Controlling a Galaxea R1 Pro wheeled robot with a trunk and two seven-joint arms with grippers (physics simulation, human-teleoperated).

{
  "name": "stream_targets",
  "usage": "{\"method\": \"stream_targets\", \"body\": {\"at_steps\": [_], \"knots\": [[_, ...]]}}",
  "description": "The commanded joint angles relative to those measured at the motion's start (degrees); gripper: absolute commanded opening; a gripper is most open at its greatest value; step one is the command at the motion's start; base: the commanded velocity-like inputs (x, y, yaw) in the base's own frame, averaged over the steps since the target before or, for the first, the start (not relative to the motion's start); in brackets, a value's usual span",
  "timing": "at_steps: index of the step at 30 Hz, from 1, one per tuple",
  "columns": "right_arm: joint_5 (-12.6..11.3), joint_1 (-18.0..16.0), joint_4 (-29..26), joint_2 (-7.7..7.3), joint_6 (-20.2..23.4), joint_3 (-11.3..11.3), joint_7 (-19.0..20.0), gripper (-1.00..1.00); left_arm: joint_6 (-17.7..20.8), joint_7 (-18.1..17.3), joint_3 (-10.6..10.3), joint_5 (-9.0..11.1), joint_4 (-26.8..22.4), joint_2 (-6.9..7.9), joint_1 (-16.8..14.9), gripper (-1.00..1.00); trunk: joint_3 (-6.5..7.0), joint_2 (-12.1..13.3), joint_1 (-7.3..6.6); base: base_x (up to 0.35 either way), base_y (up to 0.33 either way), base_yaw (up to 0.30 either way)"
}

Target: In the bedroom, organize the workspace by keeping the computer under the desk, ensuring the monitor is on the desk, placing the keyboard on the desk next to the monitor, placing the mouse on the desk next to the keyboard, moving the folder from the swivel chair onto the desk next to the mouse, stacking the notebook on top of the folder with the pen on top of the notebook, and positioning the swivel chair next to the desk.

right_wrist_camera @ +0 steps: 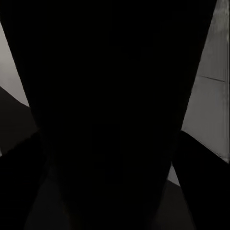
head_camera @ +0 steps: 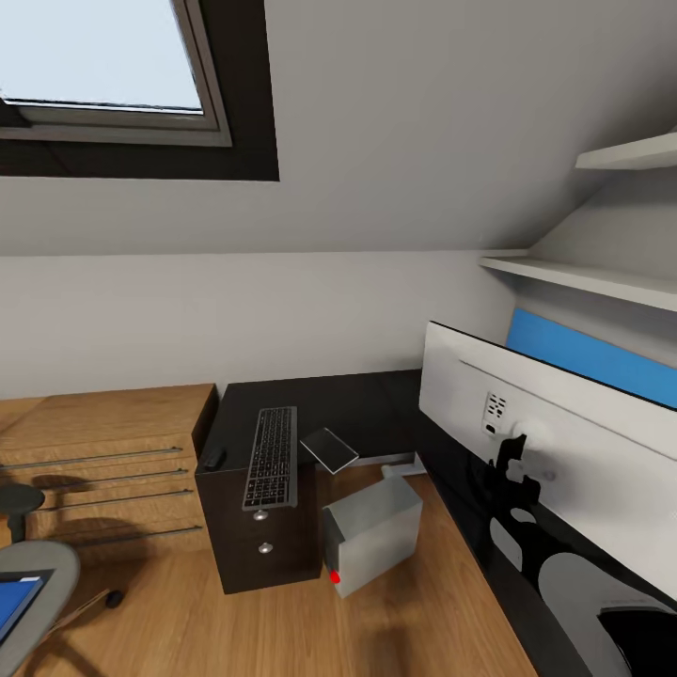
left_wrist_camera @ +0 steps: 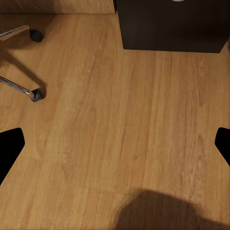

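Note:
The black desk runs along the wall and turns toward me on the right. On its drawer unit lie the keyboard and the mouse, with the notebook beside them. The monitor stands on the right wing, its white back facing me. The computer sits on the floor in front of the desk. The swivel chair at bottom left carries the blue folder. The pen is out of view. My left gripper hangs open over bare floor. A black shape sits close up in the right wrist view.
A light wooden dresser stands left of the desk. White shelves hang above the right wing, with a blue panel behind the monitor. The chair's chrome legs and casters lie near the drawer unit on the wooden floor.

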Motion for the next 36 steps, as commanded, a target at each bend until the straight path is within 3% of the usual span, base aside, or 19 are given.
{"method": "stream_targets", "body": {"at_steps": [1, 9, 22, 36], "knots": [[-0.3, -0.1, 0.0, 0.0, -0.1, 0.7, -0.1, -1.0, -0.2, 0.3, -0.5, 0.4, 0.0, 0.0, -0.1, 1.0, -0.08, -0.1, 0.01, 0.0, 0.0, 0.0], [-0.3, -0.1, 0.0, 0.07, -0.2, 0.7, -0.1, -1.0, -0.2, 0.3, -0.5, 0.4, 0.0, 0.0, -0.1, 1.0, -0.08, -0.1, 0.01, -0.016, 0.0, 0.0], [-0.3, -0.1, 0.0, 0.07, -0.2, 0.7, -0.1, -1.0, -0.2, 0.3, -0.5, 0.4, 0.0, 0.0, -0.1, 1.0, -0.08, -0.1, 0.01, -0.17, 0.0, 0.0], [-0.4, -0.1, 0.0, 0.07, -0.4, 0.7, 0.0, -1.0, -0.2, 0.3, -0.5, 0.4, 0.0, 0.0, -0.1, 1.0, -0.08, -0.1, 0.01, -0.011, 0.0, 0.0]]}}
